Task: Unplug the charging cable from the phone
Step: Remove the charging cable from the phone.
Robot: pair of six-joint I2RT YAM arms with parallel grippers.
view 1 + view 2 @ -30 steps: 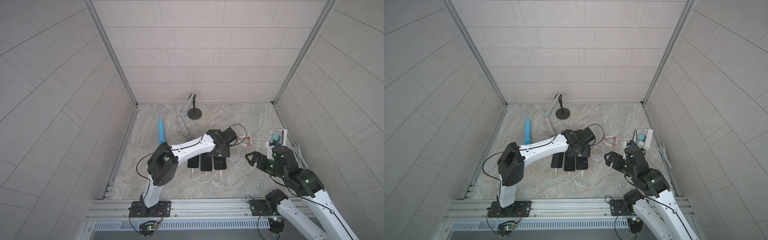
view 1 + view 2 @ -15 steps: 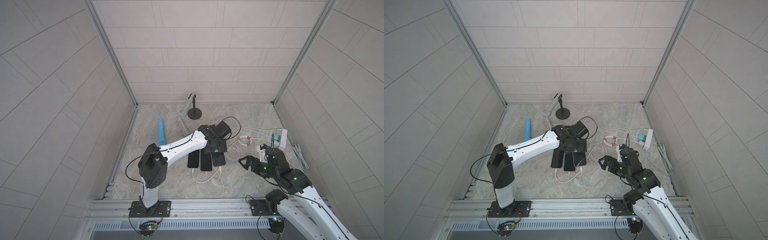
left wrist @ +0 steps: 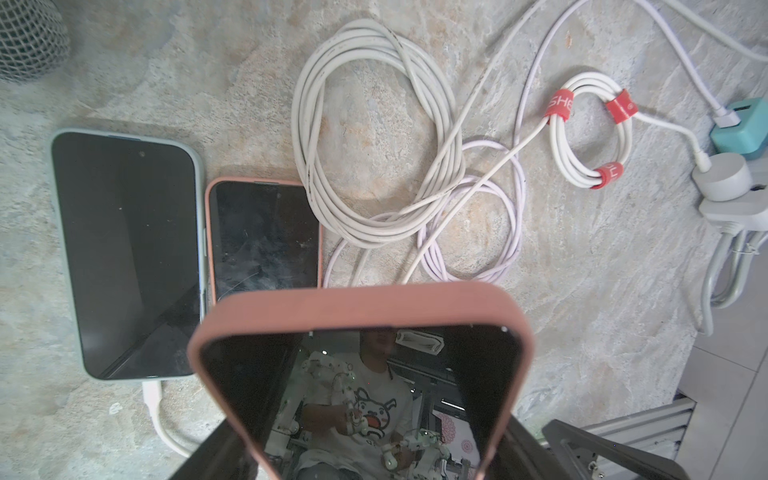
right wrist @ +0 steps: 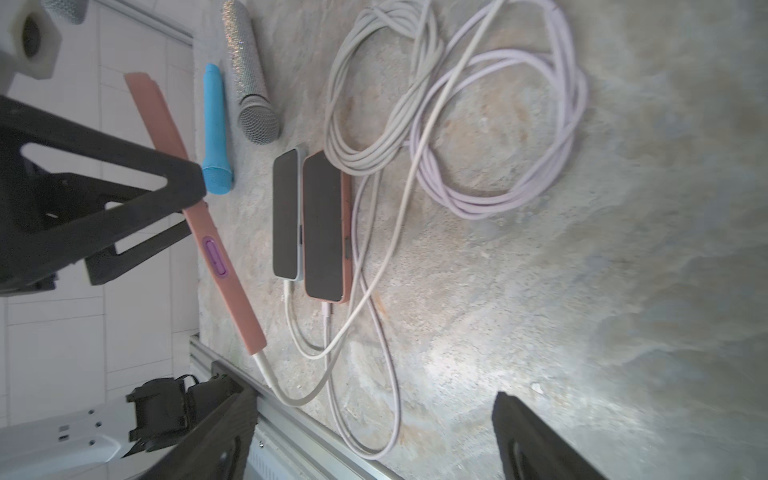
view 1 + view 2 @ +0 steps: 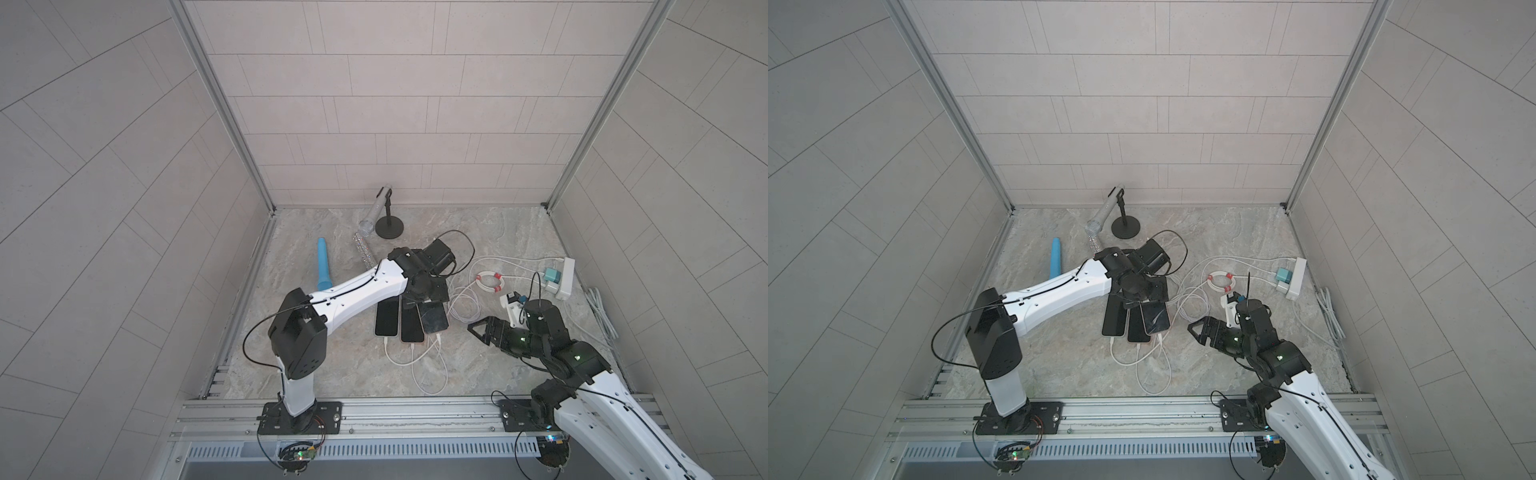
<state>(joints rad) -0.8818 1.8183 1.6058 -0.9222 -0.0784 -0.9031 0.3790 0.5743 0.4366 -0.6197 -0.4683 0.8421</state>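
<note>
The phone (image 4: 220, 257), in a pink case with a purple side button, is held tilted above the table (image 5: 353, 365) by the left gripper (image 5: 426, 293), closed on it. A white charging cable (image 4: 266, 370) is plugged into its lower end. "SHE" is read on a red strap (image 3: 559, 104) binding a coiled cord (image 3: 561, 145). The right gripper (image 5: 476, 330) is spread wide, empty, nearby.

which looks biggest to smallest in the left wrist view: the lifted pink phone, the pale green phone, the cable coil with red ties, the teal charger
1. lifted pink phone, though nearest the camera, which inflates it
2. pale green phone
3. cable coil with red ties
4. teal charger, cut off at the edge
</note>
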